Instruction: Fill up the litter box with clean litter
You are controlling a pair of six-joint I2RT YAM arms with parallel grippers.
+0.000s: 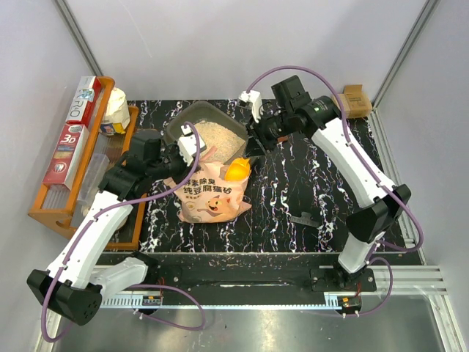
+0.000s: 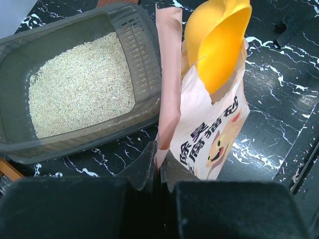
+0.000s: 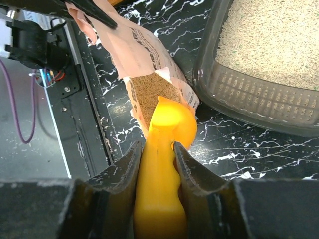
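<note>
The dark grey litter box (image 1: 178, 122) stands at the table's back with a layer of beige litter (image 1: 216, 137) in it; it also shows in the left wrist view (image 2: 144, 45) and the right wrist view (image 3: 249, 107). My left gripper (image 2: 160, 157) is shut on the top edge of the pink cat-printed bag (image 2: 214, 134), holding it open. My right gripper (image 3: 157, 152) is shut on the handle of the yellow scoop (image 3: 167, 129), whose bowl is at the mouth of the bag, above the litter.
An orange wooden rack (image 1: 55, 205) with boxes and bottles stands at the left edge. A cardboard box (image 1: 357, 99) sits at the back right. A small dark comb-like item (image 1: 302, 218) lies on the black marbled table.
</note>
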